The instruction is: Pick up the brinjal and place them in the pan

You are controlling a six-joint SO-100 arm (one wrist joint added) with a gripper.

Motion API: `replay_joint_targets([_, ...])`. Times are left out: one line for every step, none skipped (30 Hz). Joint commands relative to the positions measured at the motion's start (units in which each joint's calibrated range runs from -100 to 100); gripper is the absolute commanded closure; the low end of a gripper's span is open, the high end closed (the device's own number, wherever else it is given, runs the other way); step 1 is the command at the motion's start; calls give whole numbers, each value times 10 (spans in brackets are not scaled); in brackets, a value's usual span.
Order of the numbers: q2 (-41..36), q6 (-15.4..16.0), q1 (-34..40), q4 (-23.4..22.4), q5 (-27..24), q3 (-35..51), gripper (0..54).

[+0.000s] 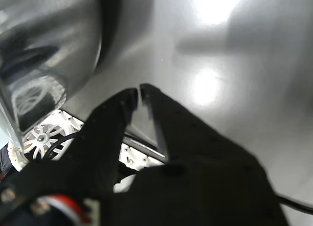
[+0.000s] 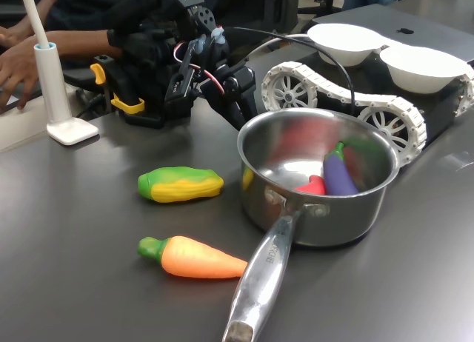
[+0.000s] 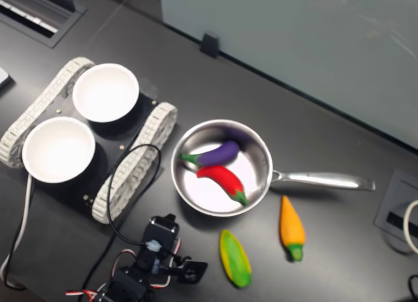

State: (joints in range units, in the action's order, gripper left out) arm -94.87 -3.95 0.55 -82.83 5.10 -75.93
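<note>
The dark grey table [image 3: 339,119] fills both exterior views; in the second exterior view a pale panel runs across from 11 to 3 o'clock, and recessed slots sit at 10 and at 3 o'clock, the latter cut by the frame edge. In the first exterior view a person's arm [image 2: 44,46] lies at 10 o'clock, cropped by the frame edge.

The tracked rover [image 3: 130,165] with white treads carries two white bowls [image 3: 104,91]; in the wrist view only blurred wheels show beside the claw.

The pan [image 3: 261,151] stands centre in the second exterior view, handle pointing to 3 o'clock. In the wrist view its wall is a blurred silver mass, cut off. Inside it lies the brinjal [image 3: 219,153], towards 12 o'clock of the pan's floor, beside a red pepper [image 3: 223,180]; in the first exterior view the pepper is mostly hidden behind the pan's wall.

The arm sits at 7 o'clock in the second exterior view, partly cropped. Its gripper [image 1: 137,93] is empty, the tips nearly meeting with only a thin slit between them, over bare table near the pan.

The carrot [image 3: 292,229] lies at 5 o'clock of the pan, the corn [image 3: 235,258] at 6 o'clock, apart from each other.
</note>
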Motion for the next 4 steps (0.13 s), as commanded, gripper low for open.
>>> replay_joint_targets([-7, -5, -8, 29, -2, 10, 536])
replay_joint_targets([-7, -5, -8, 29, -2, 10, 536])
replay_joint_targets([-7, -5, -8, 29, -3, 10, 536])
replay_joint_targets([-7, -5, -8, 29, -3, 10, 536])
